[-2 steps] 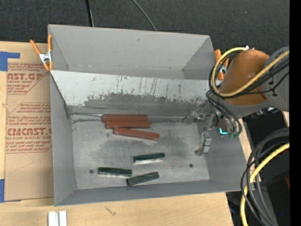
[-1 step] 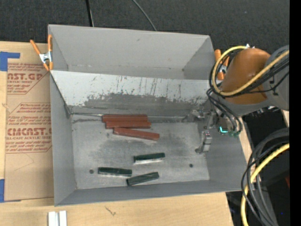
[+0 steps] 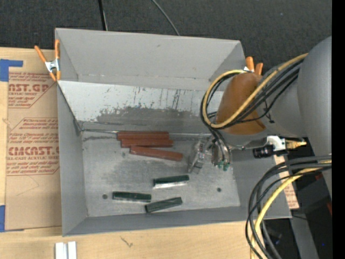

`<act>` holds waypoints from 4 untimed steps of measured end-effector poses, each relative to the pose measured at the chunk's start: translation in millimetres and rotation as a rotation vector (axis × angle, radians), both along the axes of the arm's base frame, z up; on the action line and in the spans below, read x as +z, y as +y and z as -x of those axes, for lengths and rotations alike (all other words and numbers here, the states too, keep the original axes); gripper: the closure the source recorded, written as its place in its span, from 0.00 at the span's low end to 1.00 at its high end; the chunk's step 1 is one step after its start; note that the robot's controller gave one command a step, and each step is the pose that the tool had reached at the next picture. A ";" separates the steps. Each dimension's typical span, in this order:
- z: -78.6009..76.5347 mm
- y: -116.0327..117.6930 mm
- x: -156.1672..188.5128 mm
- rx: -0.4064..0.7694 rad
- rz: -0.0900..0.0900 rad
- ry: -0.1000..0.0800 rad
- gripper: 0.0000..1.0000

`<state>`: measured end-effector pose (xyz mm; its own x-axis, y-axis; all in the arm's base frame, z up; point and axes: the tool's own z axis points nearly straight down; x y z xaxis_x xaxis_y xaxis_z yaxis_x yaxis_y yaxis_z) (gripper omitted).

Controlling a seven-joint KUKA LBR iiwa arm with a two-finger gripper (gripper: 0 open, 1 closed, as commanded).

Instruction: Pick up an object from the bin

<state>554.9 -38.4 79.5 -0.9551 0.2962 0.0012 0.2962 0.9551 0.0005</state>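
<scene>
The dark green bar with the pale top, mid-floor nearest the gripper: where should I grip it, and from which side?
Take the dark green bar at mid-length, across its narrow width, probably coming straight down. It lies flat and nearly left-right, with bare bin floor along both long sides; the lower brown bar lies apart from it.

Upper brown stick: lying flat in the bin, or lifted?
Lying flat: the upper brown stick rests on the bin floor; the tool is off to its right, apart from it.

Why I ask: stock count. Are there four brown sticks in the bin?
No, just three brown sticks lie there, side by side.
</scene>
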 end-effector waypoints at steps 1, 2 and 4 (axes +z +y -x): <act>0.0 -0.5 0.0 0.000 0.001 0.000 0.00; 0.0 -0.6 0.0 0.000 0.001 0.000 0.00; 36.7 66.2 -9.2 0.352 0.001 -0.004 0.00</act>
<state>518.2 27.8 70.3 -0.9987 -0.0510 -0.0032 -0.0510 0.9987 -0.0003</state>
